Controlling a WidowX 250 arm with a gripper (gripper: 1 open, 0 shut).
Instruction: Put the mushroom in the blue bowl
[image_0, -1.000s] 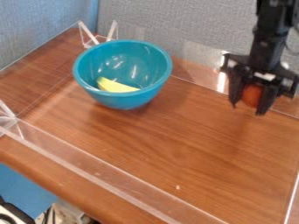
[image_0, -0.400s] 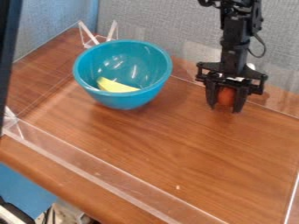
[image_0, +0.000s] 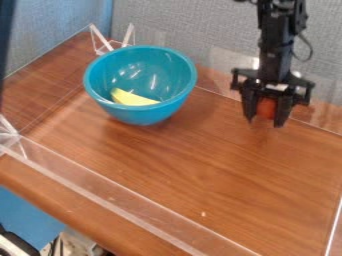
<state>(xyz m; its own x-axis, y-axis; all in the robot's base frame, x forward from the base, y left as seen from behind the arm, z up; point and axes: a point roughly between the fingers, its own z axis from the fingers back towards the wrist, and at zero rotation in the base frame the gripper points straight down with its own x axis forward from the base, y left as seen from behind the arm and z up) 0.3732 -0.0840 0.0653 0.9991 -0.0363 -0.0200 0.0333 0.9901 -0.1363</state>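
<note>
The mushroom (image_0: 271, 102) shows as a small reddish-brown piece between the black fingers of my gripper (image_0: 271, 115), which is shut on it. The gripper hangs straight down at the back right of the wooden table (image_0: 174, 160), just above the surface. The blue bowl (image_0: 140, 84) stands upright at the back left, well to the left of the gripper and apart from it. Most of the mushroom is hidden by the fingers.
A flat yellow piece (image_0: 131, 98) lies inside the bowl. Low clear plastic walls (image_0: 134, 205) run along the table's edges, with a clear bracket (image_0: 107, 40) behind the bowl. Bare wood lies between bowl and gripper.
The gripper has shifted left from the far right edge toward the bowl, then back slightly right, keeping the mushroom between its fingers. The bowl has not moved.
</note>
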